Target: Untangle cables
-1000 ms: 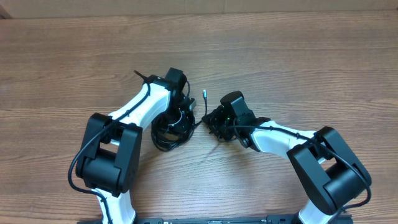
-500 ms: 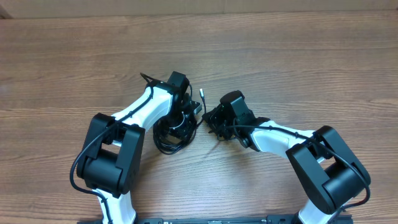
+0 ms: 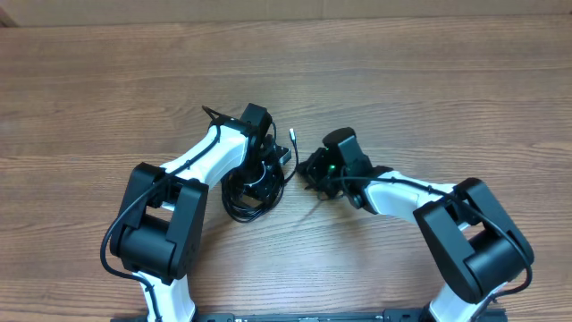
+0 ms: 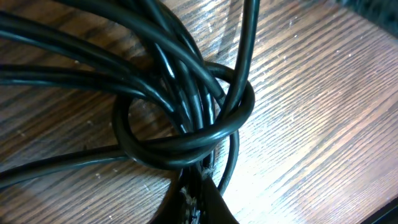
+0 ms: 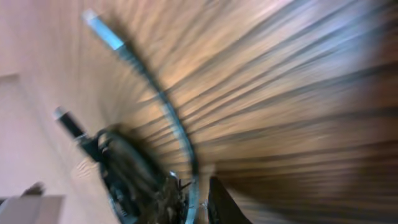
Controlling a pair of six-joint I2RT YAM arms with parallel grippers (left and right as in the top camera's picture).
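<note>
**Overhead.** The cables (image 3: 243,199) lie as a dark coil in the middle of the wooden table (image 3: 429,80). The left gripper (image 3: 261,163) points down into the coil. 1 cord leads right toward the right gripper (image 3: 309,170), and a silver-tipped plug (image 3: 293,132) pokes out between the 2 arms. Neither pair of jaws can be read from up here. The 2 wrists sit near each other, so a pull that draws either arm inward could knock them together.

**Left wrist.** This view shows what the overhead hides: a knot (image 4: 186,124), where 1 loop is cinched around a bundle of several strands. The fingers (image 4: 200,202) are pressed together at the bottom edge with their tips against the knot's underside, apparently pinching a strand. Hauling from this hold would probably tighten the loop instead of freeing it. The thin cord could also slide out of the pinch.

**Right wrist.** This view is heavily blurred. Only here does the cord show as an arc, rising to its bluish-silver tip, with a second plug (image 5: 65,121) beside a dark tangle. 2 dark fingers are visible and the cord passes between them. I cannot tell whether the jaws are clamped on the cord or merely narrow. If the cord is not clamped between them, a tug would slip off it, or the tangle would drag along with it.
</note>
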